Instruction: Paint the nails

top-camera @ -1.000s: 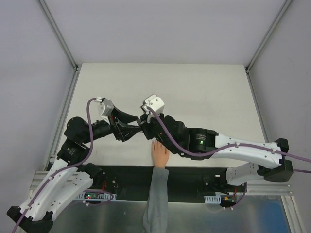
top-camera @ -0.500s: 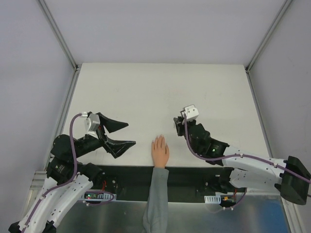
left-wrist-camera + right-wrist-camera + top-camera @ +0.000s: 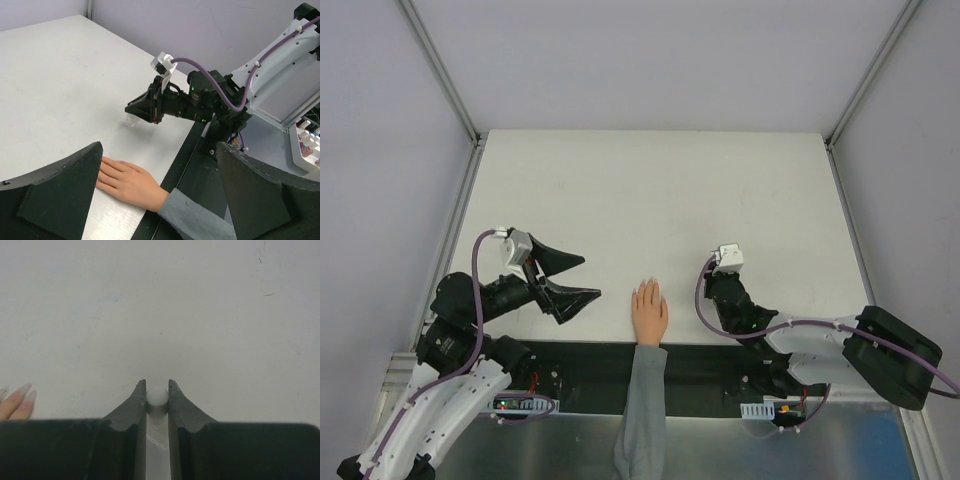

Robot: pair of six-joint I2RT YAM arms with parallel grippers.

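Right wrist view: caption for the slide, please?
Right hand clamps a small white object; mannequin fingertips lie at left.

Robotics lab, test cell by the look: white counter (image 3: 650, 180) boxed by plain grey panels (image 3: 650, 60) w/ alu rails (image 3: 440, 70), 2 arms (image 3: 445, 390) bolted at near edge, exposed circuit boards (image 3: 520, 403) by bases.

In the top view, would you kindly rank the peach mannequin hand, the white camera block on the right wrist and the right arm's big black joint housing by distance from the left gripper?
From the left gripper:
1. Peach mannequin hand, just right of it.
2. White camera block, further right.
3. Big black joint housing, far right, near edge.
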